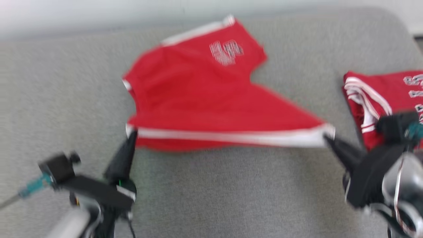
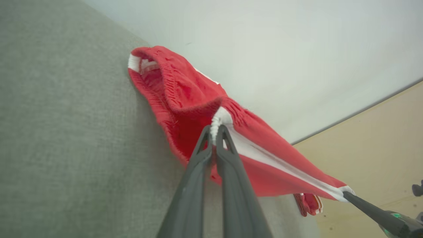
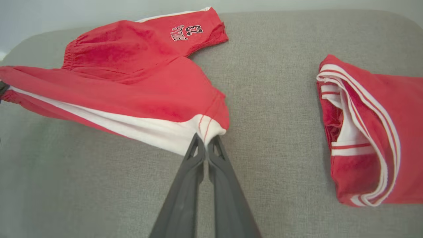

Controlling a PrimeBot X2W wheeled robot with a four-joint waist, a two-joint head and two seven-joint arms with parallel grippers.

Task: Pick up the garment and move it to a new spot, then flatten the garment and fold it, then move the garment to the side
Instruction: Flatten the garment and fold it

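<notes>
With left fingers (image 2: 216,130) and right fingers (image 3: 206,141) both pinched shut on striped edge of shorts (image 1: 198,96): soft, light, limp; likely best gripped at corners.

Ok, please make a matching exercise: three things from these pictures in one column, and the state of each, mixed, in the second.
1. left gripper
2. right gripper
3. folded red garment

A. lies untouched on the grey fabric surface
B. shut on the hem corner of the red shorts
C. shut on the waistband end of the red shorts

Pairs: 1-C, 2-B, 3-A
</notes>
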